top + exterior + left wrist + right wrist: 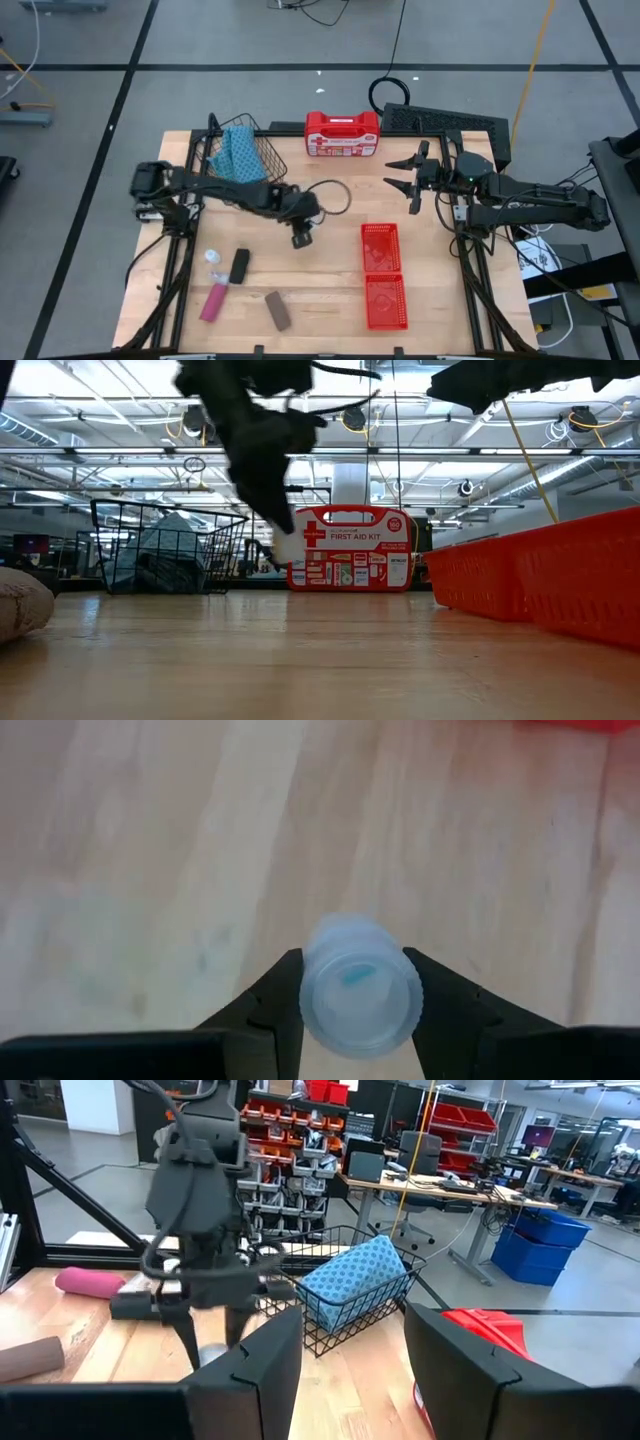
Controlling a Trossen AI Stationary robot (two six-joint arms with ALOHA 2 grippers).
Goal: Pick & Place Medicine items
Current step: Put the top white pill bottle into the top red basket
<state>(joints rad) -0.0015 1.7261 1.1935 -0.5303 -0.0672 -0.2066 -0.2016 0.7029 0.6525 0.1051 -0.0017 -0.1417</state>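
The left gripper (pixel 301 238) hangs over the middle of the table (pixel 330 290), and its two dark fingers (pixel 270 1010) are squeezed on a small white bottle (pixel 360 983). In the left wrist view the bottle sits right between the fingers, with its round end facing the camera, so its long way seems to run along the fingers. The two red bins (pixel 383 272) lie off to the robot's right of this gripper, near but not touching, with bare wood in between. That gap is what counts next, I think: the bottle has to travel sideways toward the bins before it can be let go. The left gripper is about as near to the bins as to the other items. Those other items lie on the robot's left part of the table: another white bottle (pixel 214 257), a black piece (pixel 239 265), a pink piece (pixel 213 301) and a brown piece (pixel 277 311). The right gripper (pixel 412 178) waits up near the red first aid kit (pixel 342 134), with its fingers apart and nothing in them. A wire basket (pixel 240 152) with a blue cloth (pixel 238 150) stands at the back. The bottle is about a hand's width above the wood. In the low view the bottle is just a pale blur under the dark arm.
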